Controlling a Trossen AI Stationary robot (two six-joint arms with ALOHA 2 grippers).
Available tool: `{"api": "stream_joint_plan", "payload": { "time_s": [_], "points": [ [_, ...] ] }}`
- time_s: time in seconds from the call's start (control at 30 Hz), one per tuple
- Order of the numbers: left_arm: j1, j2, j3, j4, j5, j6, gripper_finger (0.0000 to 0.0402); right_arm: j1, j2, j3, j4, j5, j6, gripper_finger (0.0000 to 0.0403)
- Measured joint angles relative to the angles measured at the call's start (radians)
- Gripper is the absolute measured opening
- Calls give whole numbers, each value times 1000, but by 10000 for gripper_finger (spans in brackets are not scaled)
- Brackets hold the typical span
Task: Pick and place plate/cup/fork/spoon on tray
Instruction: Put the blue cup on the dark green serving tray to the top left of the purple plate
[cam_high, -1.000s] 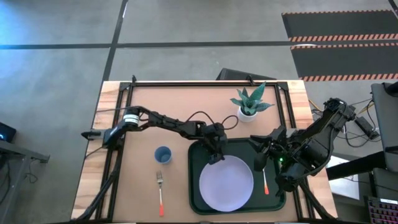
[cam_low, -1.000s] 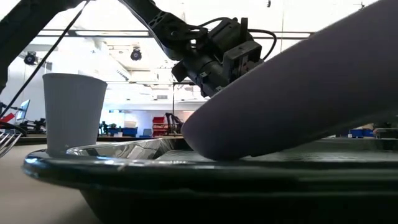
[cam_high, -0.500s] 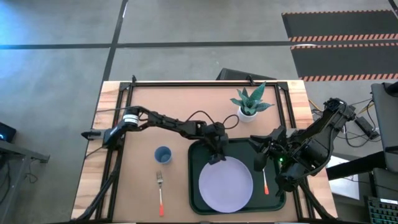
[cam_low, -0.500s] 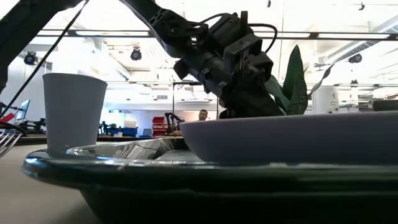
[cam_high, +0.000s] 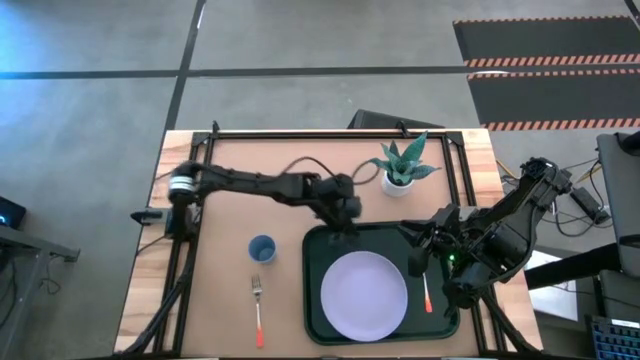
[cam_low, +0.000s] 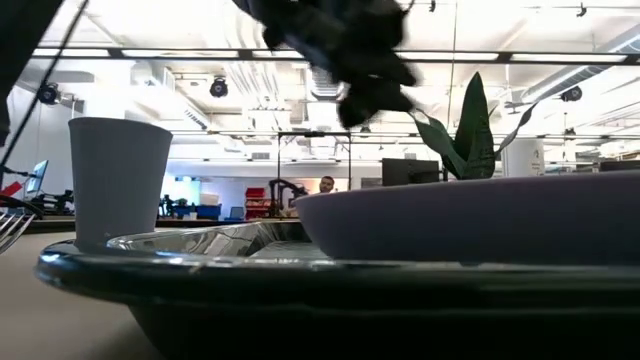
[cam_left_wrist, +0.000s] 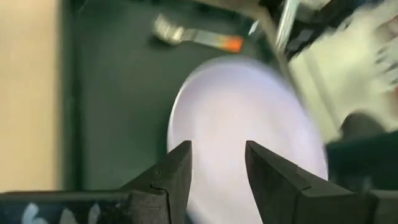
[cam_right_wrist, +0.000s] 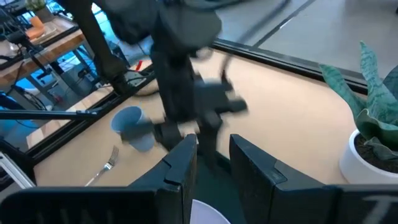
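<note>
The counter (cam_high: 230, 215) carries everything, and the tray (cam_high: 314, 290) sits on its near right part. The plate (cam_high: 364, 294) lies flat in the tray, filling about a third of it. The spoon (cam_high: 427, 293) lies in the tray too, just beside the plate's right edge, its orange-red handle toward the near rim.

My left arm reaches across the counter from the left, and my left claw (cam_high: 343, 215) hangs over the tray's far rim, just beyond the plate. Its fingers (cam_left_wrist: 176, 171) stand a little apart with nothing between them, and the plate shows past them. My right arm waits folded at the counter's right edge, my right claw (cam_high: 417, 240) by the tray's far right corner, fingers (cam_right_wrist: 180, 165) slightly parted and empty.

The plant (cam_high: 401, 165) stands in its white pot beyond the tray. The cup (cam_high: 262, 248) stands upright on the bare counter just left of the tray. The fork (cam_high: 258, 310) lies on the counter nearer than the cup, tines toward it.
</note>
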Motion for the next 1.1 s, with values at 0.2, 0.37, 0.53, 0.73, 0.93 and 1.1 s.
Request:
{"api": "stream_joint_plan", "payload": {
  "time_s": [0.2, 0.37, 0.53, 0.73, 0.93, 1.1],
  "points": [
    [-1, -191, -33, -561, -397, 144, 132, 0, 0, 0, 3, 0, -30, 86],
    [0, -343, -107, -708, -422, 34, 132, 0, 0, 0, 6, 2, -45, 86],
    [-1, -473, -260, -698, -346, -62, 132, 0, 0, 0, 10, 2, -48, 86],
    [-22, -563, -433, -699, -323, -116, 132, 0, 0, 0, 12, 10, -48, 86],
    [-40, -568, -500, -694, -312, -119, 132, 0, 0, 0, 28, 30, -48, 86],
    [-40, -556, -515, -659, -285, -120, 132, 0, 0, 0, 32, 39, -43, 86]
  ]
}}
